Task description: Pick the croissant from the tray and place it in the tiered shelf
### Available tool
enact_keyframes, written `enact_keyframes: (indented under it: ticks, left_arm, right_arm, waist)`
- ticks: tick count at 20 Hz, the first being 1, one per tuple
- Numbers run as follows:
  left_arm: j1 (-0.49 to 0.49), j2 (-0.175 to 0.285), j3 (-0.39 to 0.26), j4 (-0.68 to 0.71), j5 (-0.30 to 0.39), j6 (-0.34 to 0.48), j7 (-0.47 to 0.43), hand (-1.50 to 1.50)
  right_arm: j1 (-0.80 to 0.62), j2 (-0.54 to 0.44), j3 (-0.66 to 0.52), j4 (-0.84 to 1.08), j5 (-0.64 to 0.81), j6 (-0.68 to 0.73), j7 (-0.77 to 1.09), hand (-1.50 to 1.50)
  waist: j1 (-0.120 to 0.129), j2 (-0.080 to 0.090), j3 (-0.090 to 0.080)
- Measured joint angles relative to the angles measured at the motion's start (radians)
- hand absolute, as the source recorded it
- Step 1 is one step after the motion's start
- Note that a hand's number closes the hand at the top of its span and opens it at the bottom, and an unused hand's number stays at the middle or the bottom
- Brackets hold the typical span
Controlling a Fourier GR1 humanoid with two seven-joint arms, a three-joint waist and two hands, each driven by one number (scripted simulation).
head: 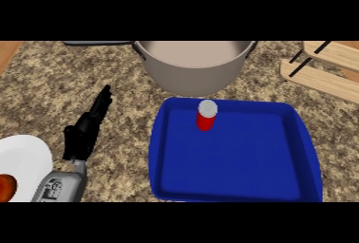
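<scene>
One left hand (81, 136) outstretched, left of tray (238, 163)

Kitchen: granite counter (126, 66) w/ big pot (193, 73).

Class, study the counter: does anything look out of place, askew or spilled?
Nothing is spilled, but the blue tray holds only an upright red can with a silver top, no croissant. A reddish-brown item lies on the white plate at the view's left edge.

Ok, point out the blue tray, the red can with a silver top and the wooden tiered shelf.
Blue plastic tray (238, 156): head view, bare floor.
Red can with silver top (204, 120): head view, red body.
Wooden tiered shelf (322, 83): head view, lower board.
</scene>
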Motion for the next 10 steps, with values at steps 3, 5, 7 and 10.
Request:
enact_keyframes:
  ticks: [3,5,7,10]
  left_arm:
    - [0.023,-0.007,-0.005,-0.014,-0.005,0.006,-0.008,0.00]
    - [0.032,-0.003,0.003,-0.015,-0.006,0.010,-0.011,0.00]
    - [0.052,-0.009,-0.005,-0.034,-0.007,0.011,-0.010,0.00]
    - [0.052,-0.005,0.008,-0.024,-0.004,0.010,-0.015,0.00]
  right_arm:
    - [0.109,-0.062,-0.074,-0.027,-0.046,0.113,0.040,-1.50]
    - [0.184,-0.087,-0.118,-0.070,-0.073,0.193,0.070,-1.50]
    - [0.277,-0.096,-0.184,-0.106,-0.102,0.261,0.058,-1.50]
    - [0.399,-0.101,-0.304,-0.165,-0.159,0.377,0.052,-1.50]
  waist:
    - [-0.010,-0.002,0.000]
    - [-0.017,-0.004,0.000]
    - [-0.021,-0.004,0.001]
    - [-0.031,-0.005,0.001]
